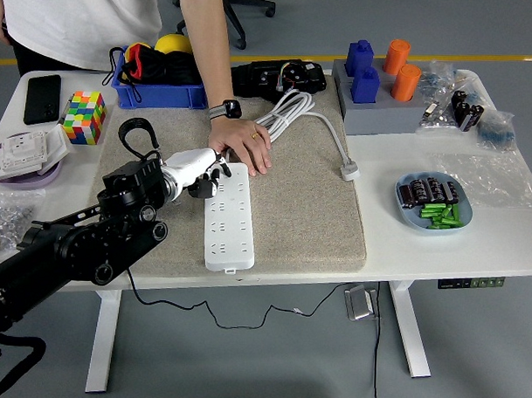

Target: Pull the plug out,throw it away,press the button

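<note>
A white power strip (227, 222) lies lengthwise on the beige mat (305, 209). My left hand (209, 174), white with dark fingertips, is curled at the strip's far left corner, touching it and holding nothing. A person's hand (247, 145) rests flat on the same far end, right next to mine. The white plug (348, 173) lies loose on the mat's right edge, and its coiled cable (289, 112) runs off toward the back. The right arm is out of view.
A Rubik's cube (84, 116), phone (42, 98) and dish of sockets (23, 154) sit at the left. A blue bin (160, 92) stands behind the mat. At the right are a grey block with cylinders (379, 102) and a blue plate (432, 206).
</note>
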`<action>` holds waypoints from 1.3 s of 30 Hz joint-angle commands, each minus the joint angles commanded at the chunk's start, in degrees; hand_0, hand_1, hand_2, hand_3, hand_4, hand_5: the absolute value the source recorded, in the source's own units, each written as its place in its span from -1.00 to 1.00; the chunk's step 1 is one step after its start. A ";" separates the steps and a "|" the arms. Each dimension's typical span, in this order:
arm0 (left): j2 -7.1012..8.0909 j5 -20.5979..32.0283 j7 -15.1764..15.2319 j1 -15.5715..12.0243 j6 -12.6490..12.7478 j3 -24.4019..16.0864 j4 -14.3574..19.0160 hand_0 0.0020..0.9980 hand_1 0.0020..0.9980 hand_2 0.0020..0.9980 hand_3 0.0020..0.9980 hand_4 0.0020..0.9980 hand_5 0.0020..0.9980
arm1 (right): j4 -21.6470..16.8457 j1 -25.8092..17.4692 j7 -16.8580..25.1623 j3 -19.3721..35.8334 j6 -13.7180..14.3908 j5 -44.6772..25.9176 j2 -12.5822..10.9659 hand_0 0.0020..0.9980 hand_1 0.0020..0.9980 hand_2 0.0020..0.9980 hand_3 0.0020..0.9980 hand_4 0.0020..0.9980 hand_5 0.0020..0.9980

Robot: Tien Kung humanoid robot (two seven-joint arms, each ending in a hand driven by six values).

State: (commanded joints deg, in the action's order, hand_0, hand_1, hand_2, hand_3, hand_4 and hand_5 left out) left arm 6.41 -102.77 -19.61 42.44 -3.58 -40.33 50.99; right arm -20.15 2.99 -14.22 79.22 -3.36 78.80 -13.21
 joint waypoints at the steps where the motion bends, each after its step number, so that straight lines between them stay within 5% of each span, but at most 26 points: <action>1: 0.17 -0.41 0.09 -0.23 0.10 -0.86 0.83 -0.91 -1.00 -0.78 0.35 -1.00 -1.00 | 0.00 0.00 0.00 0.05 0.00 0.03 0.01 0.50 0.40 0.42 0.44 0.57 0.23; 13: 3.37 -5.62 1.81 -6.04 1.60 -15.74 13.55 -0.91 -1.00 -0.78 0.34 -1.00 -1.00 | -0.02 -0.08 -0.03 0.58 -0.02 0.31 0.13 0.50 0.40 0.42 0.44 0.57 0.23; 14: 3.99 -5.75 2.86 -7.45 2.26 -17.56 15.09 -0.92 -0.88 -0.68 0.29 -0.62 -1.00 | 0.00 -0.07 -0.03 0.70 -0.02 0.37 0.15 0.50 0.40 0.42 0.44 0.57 0.23; 19: 5.54 -6.99 6.17 -12.26 3.82 -23.64 19.09 -0.92 -0.88 -0.68 0.29 -0.62 -1.00 | -0.07 -0.04 -0.03 1.03 0.01 0.46 0.13 0.50 0.40 0.42 0.44 0.57 0.23; 20: 5.89 -6.77 6.37 -13.52 3.50 -25.09 19.89 -0.25 0.04 0.09 0.61 0.49 -1.00 | -0.09 -0.03 -0.01 1.04 0.03 0.44 0.11 0.50 0.40 0.42 0.45 0.57 0.23; 25: 6.59 -7.00 5.18 -17.28 1.60 -28.82 21.54 -0.25 0.04 0.09 0.61 0.49 -1.00 | -0.10 0.04 -0.02 1.18 0.00 0.51 0.22 0.50 0.40 0.42 0.45 0.57 0.23; 26: 6.59 -7.12 5.08 -18.03 1.49 -29.67 21.77 0.67 0.68 0.59 0.74 0.79 -0.49 | -0.11 0.08 -0.02 1.16 -0.01 0.51 0.26 0.50 0.40 0.42 0.44 0.57 0.23; 31: 6.31 -8.22 5.57 -21.30 1.37 -34.28 22.18 0.67 0.68 0.59 0.74 0.79 -0.49 | -0.15 0.19 0.00 1.08 -0.02 0.48 0.38 0.50 0.40 0.42 0.44 0.57 0.23; 32: 6.30 -8.35 5.73 -21.80 1.41 -35.08 22.21 0.91 0.95 0.89 0.88 0.98 -0.02 | -0.15 0.18 0.00 1.09 -0.01 0.48 0.36 0.50 0.40 0.42 0.45 0.57 0.23; 38: 6.50 -8.47 6.29 -23.45 1.49 -38.40 22.36 0.91 0.95 0.89 0.88 0.98 -0.02 | -0.06 0.22 -0.02 1.27 0.00 0.56 0.26 0.50 0.40 0.42 0.45 0.57 0.23; 39: 6.57 -8.61 6.26 -23.70 1.38 -39.03 22.42 1.00 1.00 1.00 0.99 1.00 0.17 | -0.07 0.25 -0.02 1.28 -0.01 0.60 0.26 0.50 0.40 0.42 0.45 0.57 0.24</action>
State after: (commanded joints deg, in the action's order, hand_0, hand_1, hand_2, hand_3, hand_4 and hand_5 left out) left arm 12.98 -111.38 -13.35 18.74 -2.20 -79.37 73.41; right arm -20.22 3.23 -14.24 80.50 -3.37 79.39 -12.95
